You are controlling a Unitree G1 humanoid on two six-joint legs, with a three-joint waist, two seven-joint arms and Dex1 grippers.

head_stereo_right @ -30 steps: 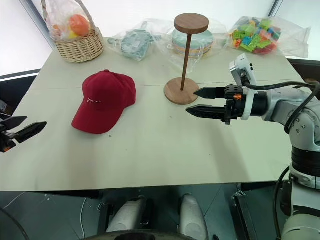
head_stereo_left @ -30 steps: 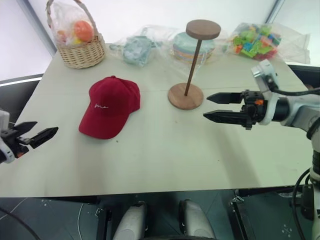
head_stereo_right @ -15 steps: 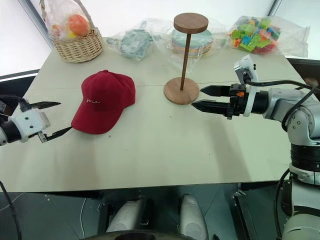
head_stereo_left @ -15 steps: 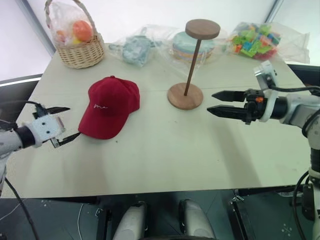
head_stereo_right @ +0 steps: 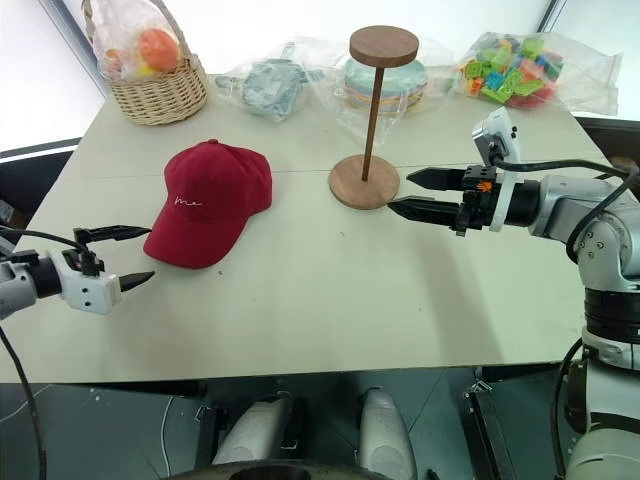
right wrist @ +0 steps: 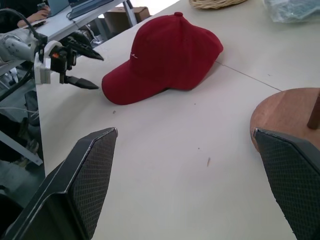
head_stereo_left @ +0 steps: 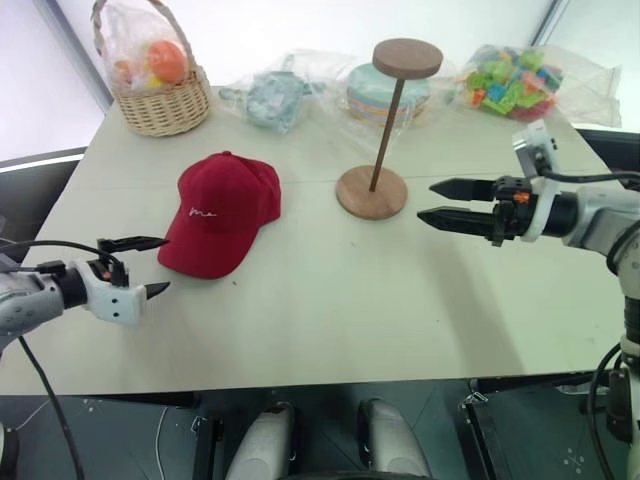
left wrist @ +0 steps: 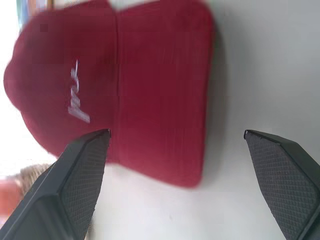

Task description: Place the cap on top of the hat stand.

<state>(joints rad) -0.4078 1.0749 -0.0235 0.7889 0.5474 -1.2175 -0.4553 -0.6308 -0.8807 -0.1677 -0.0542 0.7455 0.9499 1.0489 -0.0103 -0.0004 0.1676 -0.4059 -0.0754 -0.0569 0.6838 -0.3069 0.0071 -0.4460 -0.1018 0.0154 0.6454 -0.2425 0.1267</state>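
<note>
Left wrist view is blurred; cap [head_stereo_left: 220, 212] script barely readable there. Bagged items along the desk's [head_stereo_left: 330, 300] far edge are hard to identify through the plastic. Pale desk, white wall behind, wicker basket [head_stereo_left: 160, 95] at the far left corner. Cap lies flat on the desk, left of the hat stand [head_stereo_left: 375, 180], well apart from it. Left claw [head_stereo_left: 148, 266] wide open, empty, now just beside the brim; a second ago it sat at the desk's left edge. Right claw [head_stereo_left: 432, 201] open, empty, near the stand's base.
</note>
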